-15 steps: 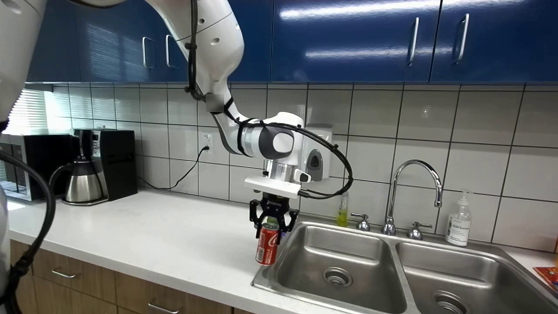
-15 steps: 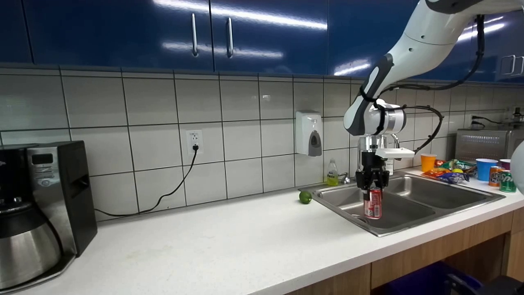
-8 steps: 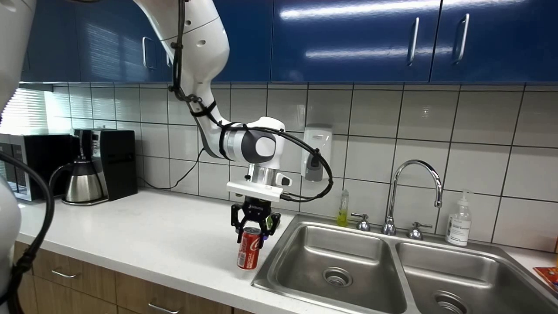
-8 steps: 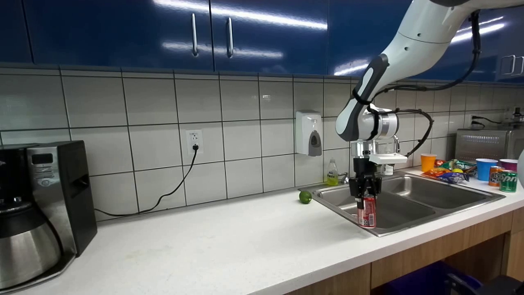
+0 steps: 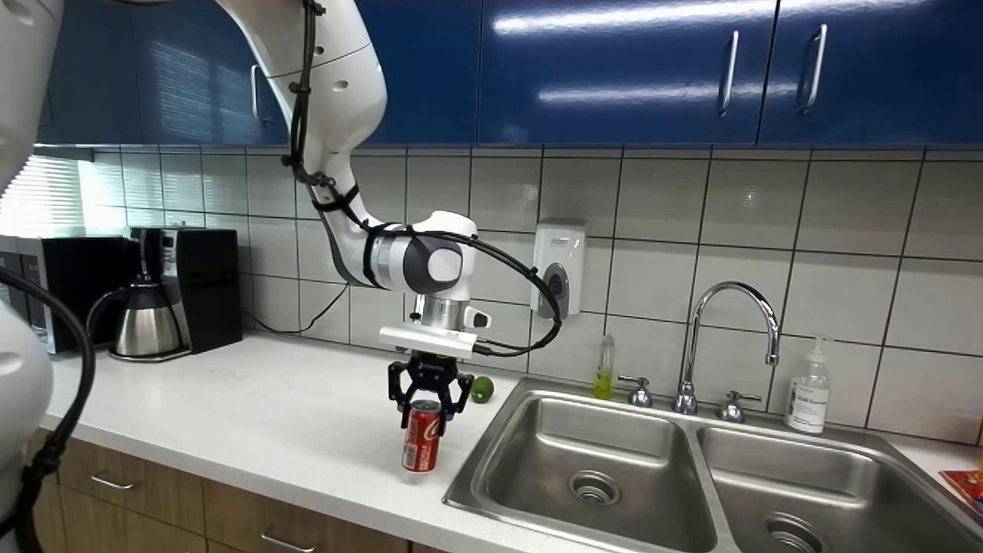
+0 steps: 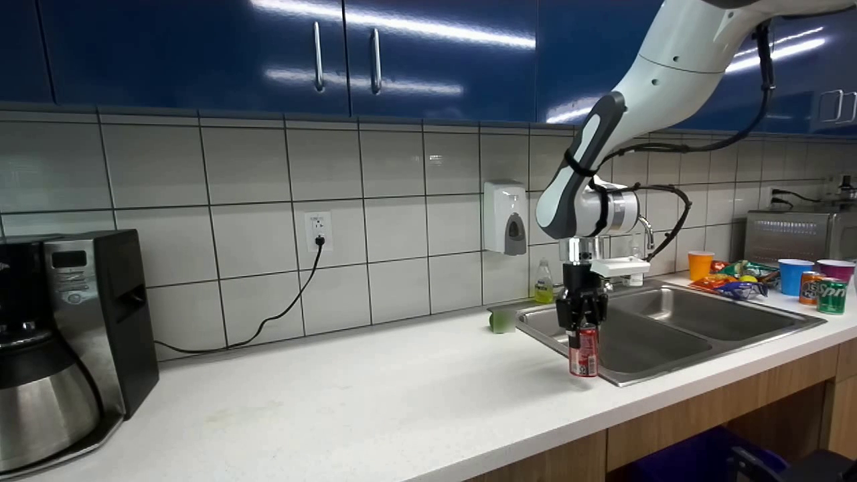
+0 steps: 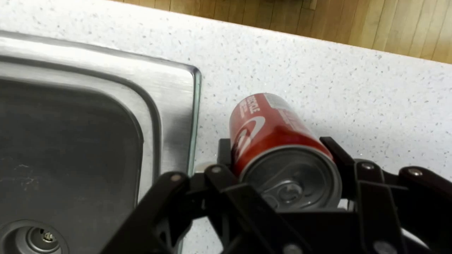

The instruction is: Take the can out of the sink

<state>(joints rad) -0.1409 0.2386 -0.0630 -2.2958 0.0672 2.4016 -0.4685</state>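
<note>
Gripper [image 5: 423, 423] is clamped on the upper part of the can [image 5: 420, 445], which is over the bench [image 5: 307, 415] just beside the sink [image 7: 176, 109], so I'd lower it slow and upright (hard to tell if the base touches), then let go gently

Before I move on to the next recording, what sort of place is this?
Most likely a kitchen: a double sink and a coffee maker are in view. The wall-mounted soap dispenser hints, less surely, at a shared one, perhaps in an office.
</note>
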